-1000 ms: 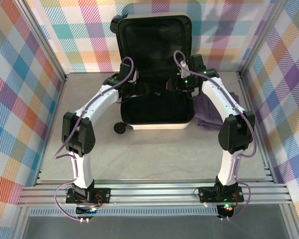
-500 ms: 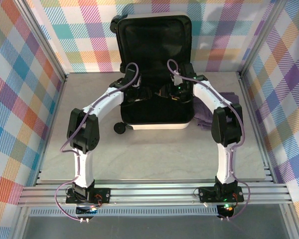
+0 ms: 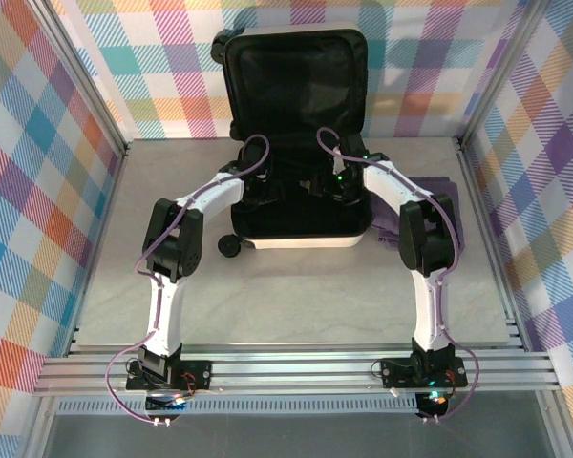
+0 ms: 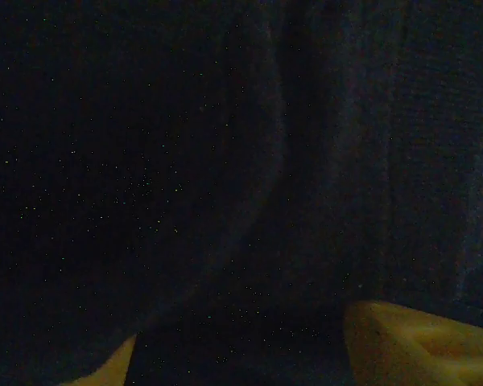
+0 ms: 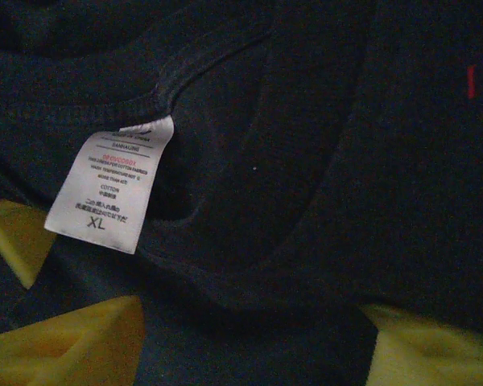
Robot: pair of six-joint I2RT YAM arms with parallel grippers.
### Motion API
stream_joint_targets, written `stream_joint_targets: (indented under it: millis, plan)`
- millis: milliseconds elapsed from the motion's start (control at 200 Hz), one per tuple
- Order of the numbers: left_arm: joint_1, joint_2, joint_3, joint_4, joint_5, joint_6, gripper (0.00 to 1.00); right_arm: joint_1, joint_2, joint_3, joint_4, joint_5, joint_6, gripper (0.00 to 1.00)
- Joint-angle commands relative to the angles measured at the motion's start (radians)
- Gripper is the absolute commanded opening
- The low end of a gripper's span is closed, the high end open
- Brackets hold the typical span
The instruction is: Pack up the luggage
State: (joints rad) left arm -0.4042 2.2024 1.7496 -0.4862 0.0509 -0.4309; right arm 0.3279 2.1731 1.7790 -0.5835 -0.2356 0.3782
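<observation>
The white hard-shell luggage (image 3: 299, 239) lies open at the back of the table, its black-lined lid (image 3: 296, 81) standing upright. Both arms reach into its lower half. My left gripper (image 3: 283, 192) and right gripper (image 3: 322, 185) sit close together low over the dark contents. In the left wrist view, the left gripper (image 4: 241, 358) is open, its yellow fingertips (image 4: 419, 342) wide apart against black shirt fabric (image 4: 225, 161). The right gripper (image 5: 249, 342) is open too, its fingers (image 5: 72, 338) spread on the black shirt (image 5: 322, 161) beside its white XL neck label (image 5: 111, 185).
A folded purple garment (image 3: 402, 223) lies on the table right of the suitcase, partly under the right arm. A black wheel (image 3: 230, 246) sticks out at the suitcase's near left corner. Checked walls and metal posts close in the table on three sides.
Both arms have folded inward and their wrists have come down and nearer, deeper into the suitcase's lower half. The two grippers now sit closer together.
</observation>
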Motion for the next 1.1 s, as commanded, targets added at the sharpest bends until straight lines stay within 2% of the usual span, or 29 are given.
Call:
stream_joint_targets:
  millis: [0,205,405,605,835,950,1095]
  plan:
    - [0.022,0.013,-0.020,-0.011,-0.020,-0.019,0.68,-0.016,0.036,-0.015,-0.033,0.058,0.010,0.66]
    - [0.022,-0.044,-0.032,0.022,0.003,-0.009,0.69,-0.015,-0.059,-0.029,-0.019,0.016,-0.043,0.67]
    - [0.022,-0.134,-0.040,0.057,0.048,0.000,0.70,-0.019,-0.224,-0.044,-0.066,0.041,-0.096,0.70]
    - [0.021,-0.289,-0.135,0.139,0.080,-0.014,0.72,-0.035,-0.353,-0.094,-0.102,0.089,-0.117,0.75]
    - [0.021,-0.489,-0.276,0.142,0.052,0.018,0.74,-0.171,-0.433,-0.204,-0.076,0.108,-0.066,0.78]
    - [0.022,-0.579,-0.348,0.135,0.032,0.032,0.75,-0.251,-0.396,-0.217,-0.079,0.093,-0.022,0.79]
    - [0.022,-0.663,-0.413,0.122,0.016,0.038,0.76,-0.303,-0.339,-0.259,-0.028,0.044,0.034,0.79]
